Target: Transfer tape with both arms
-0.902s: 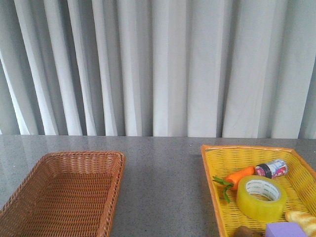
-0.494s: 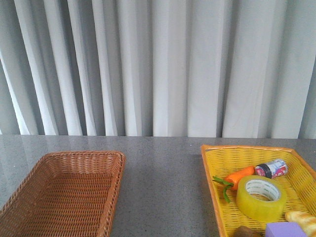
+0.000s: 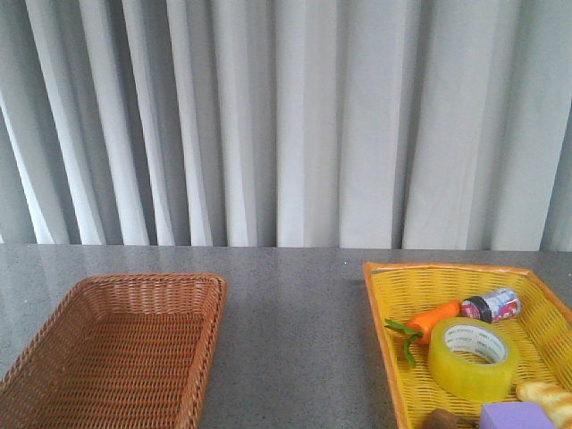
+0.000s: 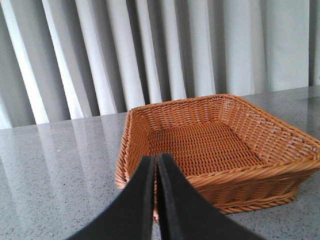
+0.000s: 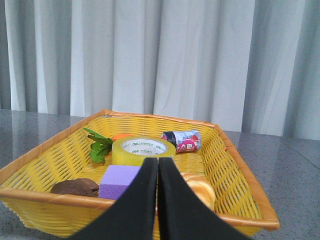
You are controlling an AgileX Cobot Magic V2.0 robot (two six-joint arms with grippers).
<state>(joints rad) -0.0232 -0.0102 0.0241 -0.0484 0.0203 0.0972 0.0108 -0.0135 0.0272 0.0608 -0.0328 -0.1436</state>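
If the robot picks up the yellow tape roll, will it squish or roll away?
Probably neither. The tape looks like a thick wound ring with a white core, so likely stiff. It lies flat in the yellow basket, so rolling seems unlikely unless tipped on edge. Its glossy side may be slippery.

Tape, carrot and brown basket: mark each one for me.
Tape (image 3: 473, 359), front view, on its yellow outer wall.
Carrot (image 3: 436, 316), front view, on its orange body.
Brown basket (image 3: 152, 283), front view, on its far rim.
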